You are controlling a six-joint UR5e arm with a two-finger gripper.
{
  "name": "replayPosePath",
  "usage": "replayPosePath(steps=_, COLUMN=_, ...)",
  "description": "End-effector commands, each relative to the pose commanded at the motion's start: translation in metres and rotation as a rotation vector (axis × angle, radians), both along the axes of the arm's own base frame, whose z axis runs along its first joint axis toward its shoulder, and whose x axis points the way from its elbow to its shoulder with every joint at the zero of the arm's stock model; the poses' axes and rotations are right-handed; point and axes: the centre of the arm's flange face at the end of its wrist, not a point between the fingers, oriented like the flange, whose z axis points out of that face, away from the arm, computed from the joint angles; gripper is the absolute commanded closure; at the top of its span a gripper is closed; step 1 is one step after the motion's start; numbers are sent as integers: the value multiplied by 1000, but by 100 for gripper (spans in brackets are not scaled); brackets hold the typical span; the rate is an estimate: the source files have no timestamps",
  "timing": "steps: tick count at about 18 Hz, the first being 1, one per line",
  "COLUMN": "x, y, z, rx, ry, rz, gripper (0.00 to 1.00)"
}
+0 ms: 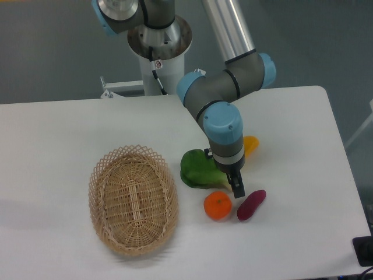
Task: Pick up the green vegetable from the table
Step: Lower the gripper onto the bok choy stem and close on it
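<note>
Honestly, from my seat I could not tell whether the jaws (235, 185) were spread or closed, since the wrist hid all but one dark finger pointing down at the counter (58, 128). They sat over the stem end of the green vegetable (197, 170), whose broad dark leaves spread out to the jaws' right, towards the wicker basket (133, 199) farther off on that side. The orange (217, 205) lay just below and in front of the jaws, the purple sweet potato (251, 205) just to their left, and the yellow vegetable (250, 143) peeked out behind the arm. I judged the bok choy to be a light, hollow plastic toy, fairly stiff with a smooth skin that could slip under a shallow pinch. The leaves looked too wide and flat to span, so I reckoned the narrow neck where stem met leaf was the place to take hold, closing across its short width. The orange sat close enough that a finger might nudge it.
</note>
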Motion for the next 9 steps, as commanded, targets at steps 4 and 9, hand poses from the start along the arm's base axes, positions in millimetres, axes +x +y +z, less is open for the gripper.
replayPosePath(steps=4, x=3, y=-2, z=-5, rx=-7, ry=-7, rz=3, gripper=0)
replayPosePath(steps=9, x=4, y=-3, z=-13, rx=-10, ry=-11, rz=17, gripper=0)
